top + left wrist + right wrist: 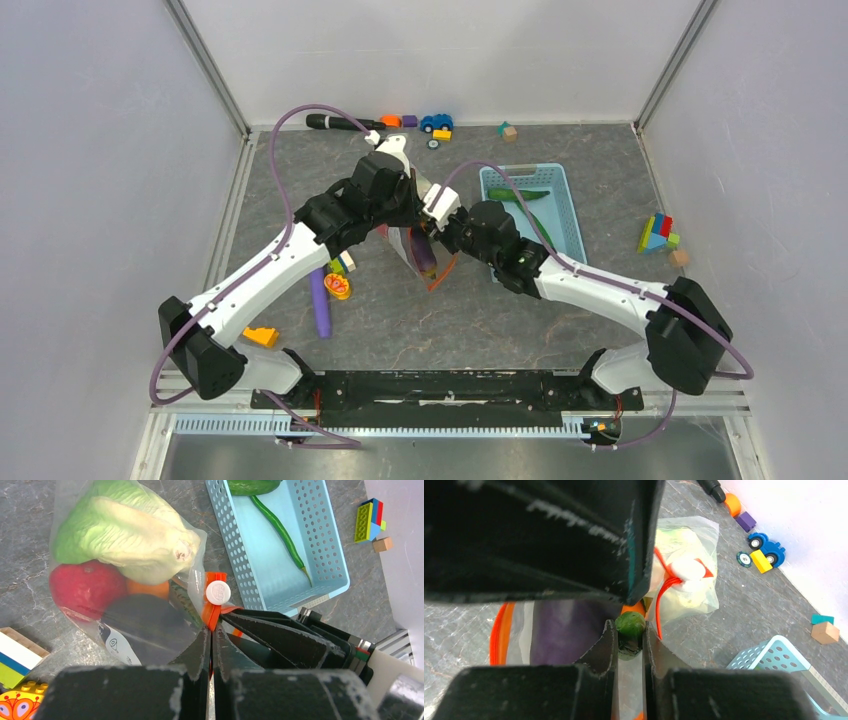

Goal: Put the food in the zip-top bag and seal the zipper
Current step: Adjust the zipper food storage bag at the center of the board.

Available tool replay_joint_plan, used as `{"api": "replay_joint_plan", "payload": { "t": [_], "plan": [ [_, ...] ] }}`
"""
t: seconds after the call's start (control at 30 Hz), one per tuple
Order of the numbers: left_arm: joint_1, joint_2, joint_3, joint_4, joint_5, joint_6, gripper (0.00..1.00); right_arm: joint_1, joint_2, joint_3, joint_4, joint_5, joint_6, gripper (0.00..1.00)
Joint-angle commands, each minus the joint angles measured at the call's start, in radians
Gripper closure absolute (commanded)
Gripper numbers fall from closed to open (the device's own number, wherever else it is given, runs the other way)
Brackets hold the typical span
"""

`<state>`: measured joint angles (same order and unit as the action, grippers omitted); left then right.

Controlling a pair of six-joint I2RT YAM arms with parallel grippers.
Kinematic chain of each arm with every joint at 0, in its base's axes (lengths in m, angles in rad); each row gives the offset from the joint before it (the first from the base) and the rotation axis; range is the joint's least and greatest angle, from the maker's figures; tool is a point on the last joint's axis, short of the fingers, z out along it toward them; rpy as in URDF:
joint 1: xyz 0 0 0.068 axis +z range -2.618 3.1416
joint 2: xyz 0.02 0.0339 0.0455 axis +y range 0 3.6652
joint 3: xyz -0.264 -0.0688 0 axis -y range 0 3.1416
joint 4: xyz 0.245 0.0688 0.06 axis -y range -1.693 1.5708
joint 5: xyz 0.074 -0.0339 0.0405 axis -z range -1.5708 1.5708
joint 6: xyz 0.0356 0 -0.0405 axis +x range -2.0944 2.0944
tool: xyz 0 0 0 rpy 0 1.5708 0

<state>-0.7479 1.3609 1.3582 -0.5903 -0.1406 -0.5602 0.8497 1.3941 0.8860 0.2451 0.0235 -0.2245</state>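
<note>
The clear zip-top bag hangs between both grippers at the table's centre. In the left wrist view it holds the pale green cabbage, a red piece, an orange piece and the dark eggplant. My left gripper is shut on the orange-red zipper, just below its white slider. My right gripper is shut on the clear plastic at the bag's mouth, beside the purple eggplant. In the top view the two grippers, left and right, meet.
A light blue basket at the right holds a green cucumber and a thin green pod. A purple stick, a round orange toy and a yellow piece lie left. Blocks and a car lie far off.
</note>
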Motion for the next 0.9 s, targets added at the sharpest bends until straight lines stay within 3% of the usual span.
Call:
{"api": "replay_joint_plan", "payload": {
  "t": [0.0,0.13,0.23,0.43,0.5,0.63,0.87],
  "plan": [
    [-0.010,-0.035,0.070,0.115,0.055,-0.050,0.98,0.000,0.056,0.062,-0.095,0.094,-0.009,0.93],
    [-0.011,-0.038,0.071,0.120,0.067,-0.048,0.98,0.006,0.090,0.116,-0.174,0.154,0.008,0.93],
    [-0.011,-0.029,0.073,0.122,0.070,-0.048,0.98,0.014,0.086,0.135,-0.187,0.167,0.010,0.82],
    [-0.008,-0.009,0.076,0.132,0.031,-0.081,0.98,0.015,0.003,0.127,-0.181,0.113,0.043,0.74],
    [-0.001,-0.007,0.076,0.129,0.007,-0.101,0.98,0.014,-0.037,0.135,-0.207,0.077,0.045,0.59],
    [0.019,-0.005,0.080,0.121,-0.010,-0.116,0.98,0.014,-0.118,0.143,-0.240,0.015,0.045,0.37],
    [0.038,0.008,0.086,0.106,0.014,-0.099,0.98,0.010,-0.257,0.133,-0.233,-0.009,0.064,0.12]
  ]
}}
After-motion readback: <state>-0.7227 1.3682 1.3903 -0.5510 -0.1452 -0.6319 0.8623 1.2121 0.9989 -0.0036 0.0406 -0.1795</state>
